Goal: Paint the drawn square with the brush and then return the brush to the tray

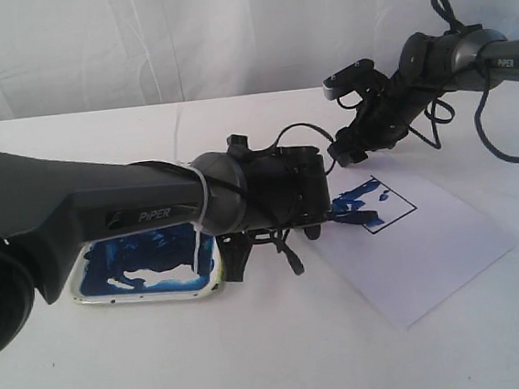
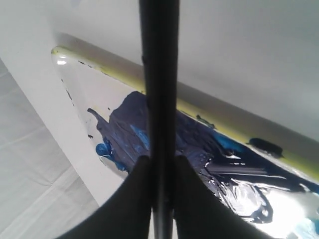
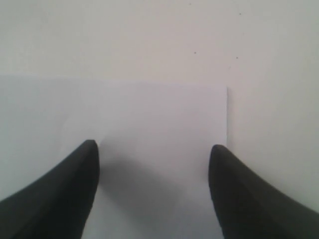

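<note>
The left arm (image 1: 105, 209) stretches in low from the left, wrist near the middle, and the left gripper (image 2: 160, 162) has its jaws pinched tight on the brush (image 2: 159, 74). The right arm (image 1: 466, 50) comes in from the upper right, angled downward, its right gripper (image 3: 154, 147) showing jaws spread wide apart.

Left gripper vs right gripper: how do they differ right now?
Left gripper is shut on the brush; right gripper is open and holds nothing. The left wrist view shows the blue-smeared tray; the right wrist view shows plain white paper. Both have dark, tapered fingers.
</note>
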Available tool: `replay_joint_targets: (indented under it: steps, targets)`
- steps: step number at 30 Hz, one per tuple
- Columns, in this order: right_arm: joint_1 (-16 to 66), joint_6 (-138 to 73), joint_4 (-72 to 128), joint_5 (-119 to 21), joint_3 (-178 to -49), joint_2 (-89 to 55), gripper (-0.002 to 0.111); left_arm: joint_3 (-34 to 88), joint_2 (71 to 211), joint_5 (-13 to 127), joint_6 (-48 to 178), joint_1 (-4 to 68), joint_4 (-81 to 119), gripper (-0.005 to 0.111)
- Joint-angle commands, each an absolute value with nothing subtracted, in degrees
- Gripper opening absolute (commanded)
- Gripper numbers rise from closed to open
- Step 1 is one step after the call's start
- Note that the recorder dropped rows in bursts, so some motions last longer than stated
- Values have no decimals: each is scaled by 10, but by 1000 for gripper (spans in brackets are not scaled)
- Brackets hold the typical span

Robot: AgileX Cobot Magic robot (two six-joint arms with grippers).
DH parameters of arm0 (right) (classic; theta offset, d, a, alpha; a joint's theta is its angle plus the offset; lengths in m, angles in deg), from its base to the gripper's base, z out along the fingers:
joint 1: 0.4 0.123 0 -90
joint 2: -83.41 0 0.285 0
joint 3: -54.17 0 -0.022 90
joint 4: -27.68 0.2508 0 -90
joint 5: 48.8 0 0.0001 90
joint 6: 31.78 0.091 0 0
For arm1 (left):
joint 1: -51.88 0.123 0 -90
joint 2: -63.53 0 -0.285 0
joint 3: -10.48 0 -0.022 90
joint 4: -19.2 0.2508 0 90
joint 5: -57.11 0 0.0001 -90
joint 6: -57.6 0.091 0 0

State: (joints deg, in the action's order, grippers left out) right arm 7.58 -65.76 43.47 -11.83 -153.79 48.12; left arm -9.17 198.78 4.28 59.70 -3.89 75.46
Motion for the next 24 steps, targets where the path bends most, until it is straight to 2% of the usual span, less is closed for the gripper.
replay_joint_targets:
  steps: [1,24]
  targets:
    - [75,-667,394,-86,-1526,506,60,-90,1987,32,604,-54,756,0]
    - [75,-667,394,-84,-1526,506,60,-90,1987,-6,615,-54,925,0]
